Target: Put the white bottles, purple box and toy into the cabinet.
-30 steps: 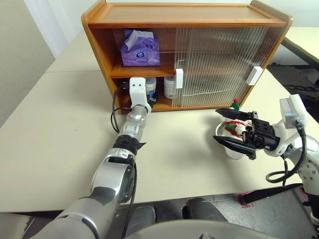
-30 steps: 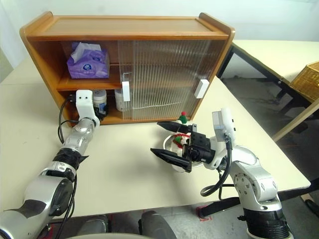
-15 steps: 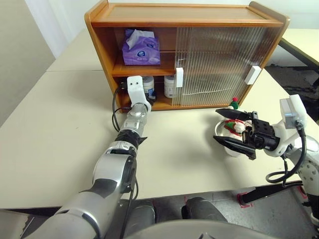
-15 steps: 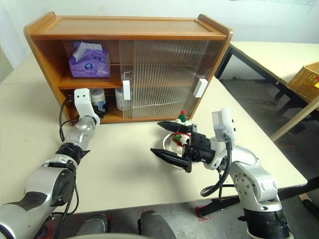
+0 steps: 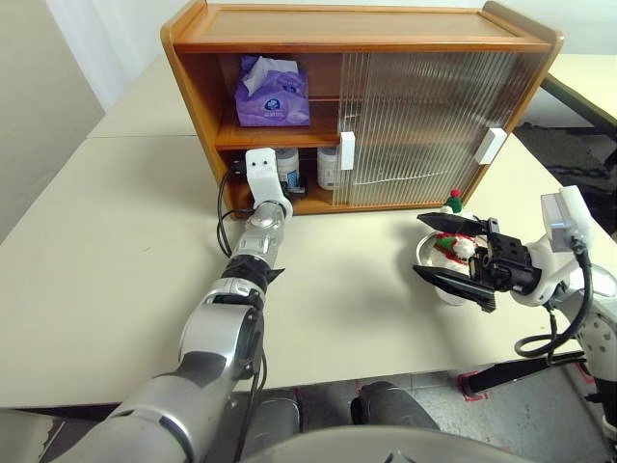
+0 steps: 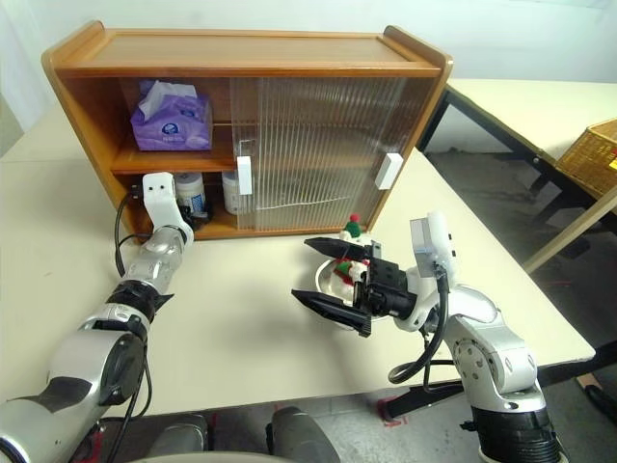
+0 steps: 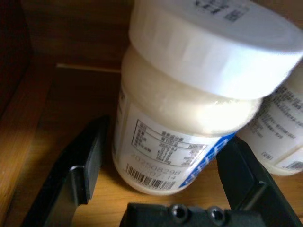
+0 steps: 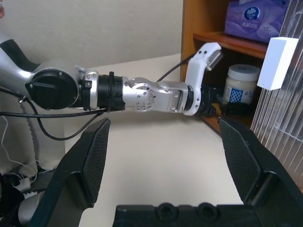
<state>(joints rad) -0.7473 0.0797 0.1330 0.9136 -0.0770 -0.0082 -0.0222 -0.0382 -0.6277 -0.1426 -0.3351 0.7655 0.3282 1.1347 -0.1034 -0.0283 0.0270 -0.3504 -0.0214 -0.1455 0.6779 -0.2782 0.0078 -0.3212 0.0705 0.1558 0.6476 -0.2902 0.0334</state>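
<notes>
table (image 5: 116,251): cream, matte | second table (image 6: 540,106) (dark legs) | wicker basket (image 6: 593,154) | floor (image 6: 482,183): grey | wall (image 5: 39,106): beige

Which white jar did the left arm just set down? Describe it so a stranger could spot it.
In the honey-coloured wooden cabinet, look under the shelf at the open left side. Two squat white-lidded jars stand there; it is the left jar, between the left gripper's open black fingers, not the jar by the door handle.

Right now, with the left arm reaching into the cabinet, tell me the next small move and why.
Probably draw the left gripper straight back out of the cabinet. Its jaws stand open on either side of a white bottle that sits on the bottom board beside the second bottle, so that one looks delivered. The toy is on the table by the open right gripper.
</notes>
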